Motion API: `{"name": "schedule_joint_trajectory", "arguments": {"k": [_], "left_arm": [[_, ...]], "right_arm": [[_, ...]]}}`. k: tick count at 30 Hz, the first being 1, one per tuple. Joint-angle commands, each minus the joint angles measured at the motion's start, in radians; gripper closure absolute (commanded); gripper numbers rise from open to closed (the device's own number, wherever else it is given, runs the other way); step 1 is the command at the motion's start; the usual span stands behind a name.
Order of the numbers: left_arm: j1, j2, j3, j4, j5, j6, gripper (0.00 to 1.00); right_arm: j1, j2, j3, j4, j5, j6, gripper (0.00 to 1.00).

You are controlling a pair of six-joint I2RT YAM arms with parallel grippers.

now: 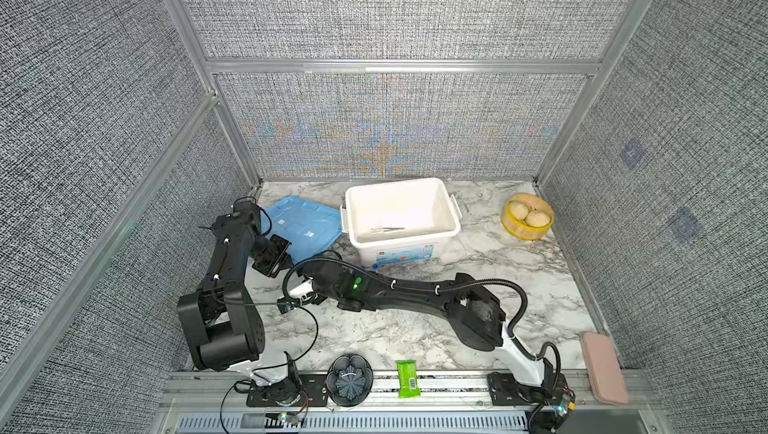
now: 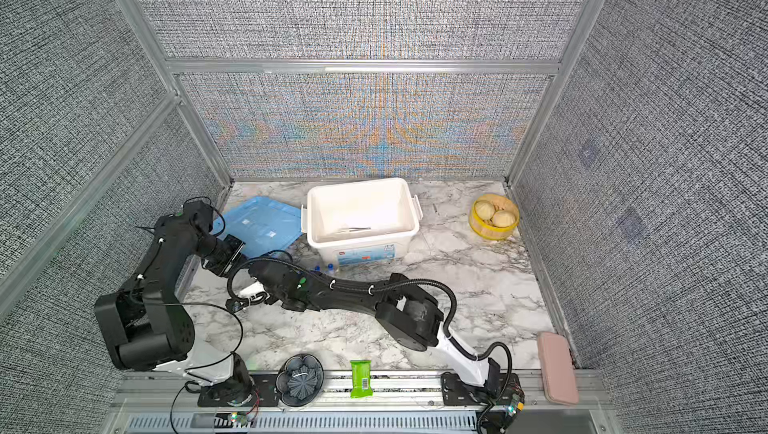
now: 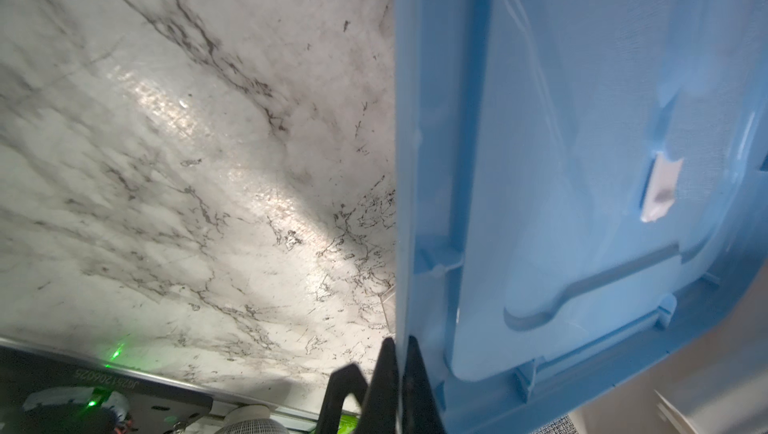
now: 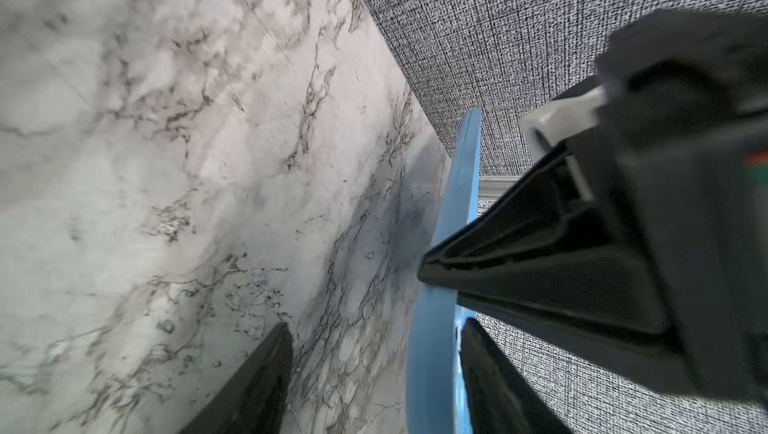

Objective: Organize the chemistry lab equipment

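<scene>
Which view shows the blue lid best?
Left wrist: the blue lid fills half the frame, with the left gripper clamped on its rim. Right wrist shows only its thin edge. Both top views show it small beside the white box, partly behind the left arm.

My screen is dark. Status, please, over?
Left gripper shut on blue lid. Right gripper open around its edge. Tweezers in white box; tubes outside, by right arm.

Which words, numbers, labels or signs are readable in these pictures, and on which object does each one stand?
"J0251206025" (upside down, last characters uncertain): dark plate, left wrist view.
Label on the white box: logo and print too small to read.
green packet: barcode only, digits unreadable.
sticker on the blue lid: blurred, nothing readable.
</scene>
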State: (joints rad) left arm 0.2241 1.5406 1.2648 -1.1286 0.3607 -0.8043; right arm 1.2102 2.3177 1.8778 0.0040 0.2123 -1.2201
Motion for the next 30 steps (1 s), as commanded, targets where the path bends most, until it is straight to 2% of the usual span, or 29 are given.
{"name": "schedule_joint_trajectory", "arguments": {"k": [1,8,12,19,23,25,30], "left_arm": [[0.002,-0.026,0.018,-0.045,0.027,0.011,1.0],[0.003,-0.089,0.019,-0.09,0.032,0.008,1.0],[0.003,-0.116,0.021,-0.112,0.043,0.011,1.0],[0.004,-0.157,0.04,-0.138,0.041,0.007,1.0],[0.006,-0.173,0.073,-0.153,0.045,0.008,0.99],[0.01,-0.188,0.089,-0.164,0.046,0.006,0.91],[0.021,-0.226,0.144,-0.184,0.005,-0.001,0.68]], "right_arm": [[-0.004,0.024,0.019,0.05,0.081,-0.088,0.38],[-0.017,0.049,-0.012,0.268,0.148,-0.237,0.43],[-0.023,0.037,-0.014,0.298,0.131,-0.257,0.49],[-0.023,0.009,-0.049,0.401,0.103,-0.299,0.75],[-0.024,-0.017,-0.072,0.424,0.089,-0.303,0.83],[-0.025,-0.031,-0.08,0.435,0.08,-0.303,0.87],[-0.025,-0.059,-0.085,0.447,0.057,-0.305,0.89]]}}
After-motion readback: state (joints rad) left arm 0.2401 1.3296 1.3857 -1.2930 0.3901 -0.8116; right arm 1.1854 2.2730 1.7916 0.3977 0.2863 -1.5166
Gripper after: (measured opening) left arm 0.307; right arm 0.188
